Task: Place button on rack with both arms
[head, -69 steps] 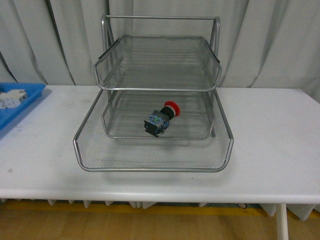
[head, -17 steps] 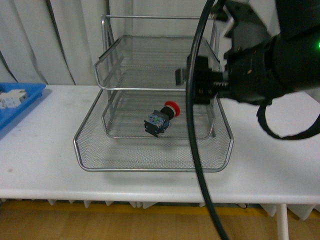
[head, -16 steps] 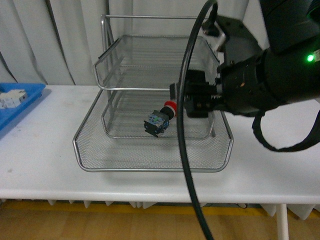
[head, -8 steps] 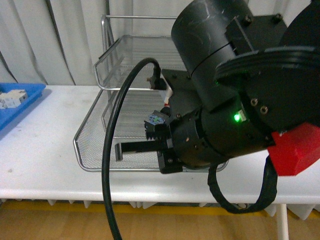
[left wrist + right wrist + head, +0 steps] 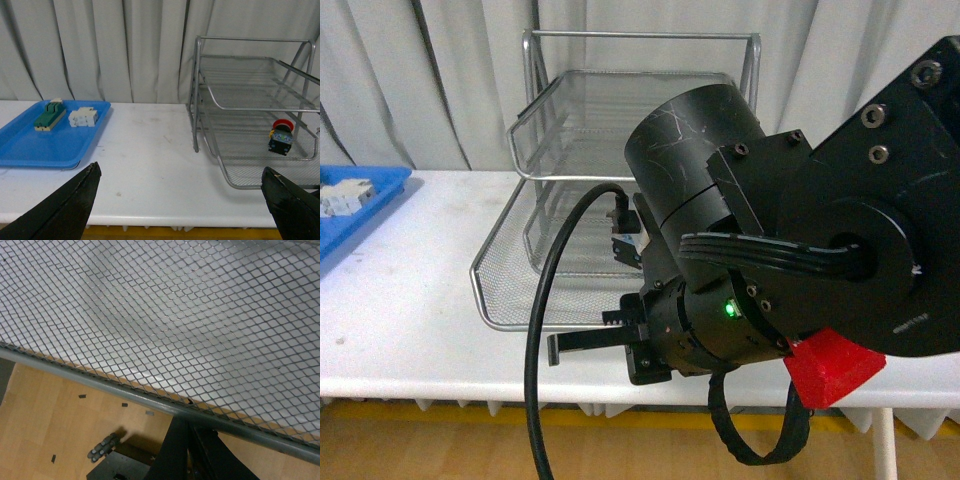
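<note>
The silver wire-mesh rack (image 5: 542,112) stands at the back of the white table, its bottom tray (image 5: 510,300) drawn forward. The red-capped button (image 5: 281,135) lies in that bottom tray; in the front view only a sliver of the button (image 5: 626,243) shows behind my right arm. The right gripper (image 5: 555,348) is shut and sits low at the tray's front rim. In the right wrist view the right gripper (image 5: 186,427) meets the grey rim (image 5: 100,384) from beneath the mesh. The left gripper (image 5: 182,210) is open and empty, well short of the rack (image 5: 250,39).
A blue plastic tray (image 5: 55,142) at the table's left holds a white terminal block (image 5: 83,117) and a green-and-cream part (image 5: 50,113). My bulky right arm (image 5: 790,270) blocks much of the front view. Wooden floor (image 5: 60,415) shows below the table edge.
The right arm has swung in front of the rack and dropped lower, bringing its shut gripper down to the bottom tray's front rim. It now hides most of the button.
</note>
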You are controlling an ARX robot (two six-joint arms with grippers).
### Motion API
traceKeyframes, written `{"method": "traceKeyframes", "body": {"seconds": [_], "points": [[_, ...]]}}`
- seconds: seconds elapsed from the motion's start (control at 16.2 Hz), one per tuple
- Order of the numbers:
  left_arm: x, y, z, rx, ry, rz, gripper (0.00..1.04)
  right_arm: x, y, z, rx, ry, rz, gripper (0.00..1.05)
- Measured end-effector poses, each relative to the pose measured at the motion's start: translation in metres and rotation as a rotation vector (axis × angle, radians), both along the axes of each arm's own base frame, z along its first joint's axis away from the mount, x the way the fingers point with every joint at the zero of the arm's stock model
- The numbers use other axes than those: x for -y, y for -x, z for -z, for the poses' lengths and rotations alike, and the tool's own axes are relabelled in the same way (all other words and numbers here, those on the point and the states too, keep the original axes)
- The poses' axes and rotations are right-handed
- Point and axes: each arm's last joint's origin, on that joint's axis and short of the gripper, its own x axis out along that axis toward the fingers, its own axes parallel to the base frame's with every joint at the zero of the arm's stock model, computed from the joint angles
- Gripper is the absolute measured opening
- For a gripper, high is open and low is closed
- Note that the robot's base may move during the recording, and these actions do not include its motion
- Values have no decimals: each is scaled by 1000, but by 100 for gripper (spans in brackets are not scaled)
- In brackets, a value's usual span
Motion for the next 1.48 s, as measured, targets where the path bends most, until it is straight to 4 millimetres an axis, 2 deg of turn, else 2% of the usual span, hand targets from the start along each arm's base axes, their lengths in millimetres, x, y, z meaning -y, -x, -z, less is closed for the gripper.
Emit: {"method": "traceKeyframes", "body": {"seconds": [0.49, 0.68, 0.8, 1.17, 1.29, 1.48], "points": [[0, 0, 0, 0, 0, 0, 98, 17, -36, -4, 31, 12, 56, 2], [0, 0, 0, 0, 0, 0, 98, 28, -56, -6, 37, 14, 85, 2], [0, 0, 0, 0, 0, 0, 98, 39, -78, -12, 80, 8, 116, 2], [0, 0, 0, 0, 0, 0, 98, 48, -111, -19, 124, -4, 143, 2], [0, 0, 0, 0, 0, 0, 98, 52, -120, -13, 112, 8, 147, 2], [0, 0, 0, 1, 0, 0, 98, 52, -121, -14, 106, 8, 152, 2]]}}
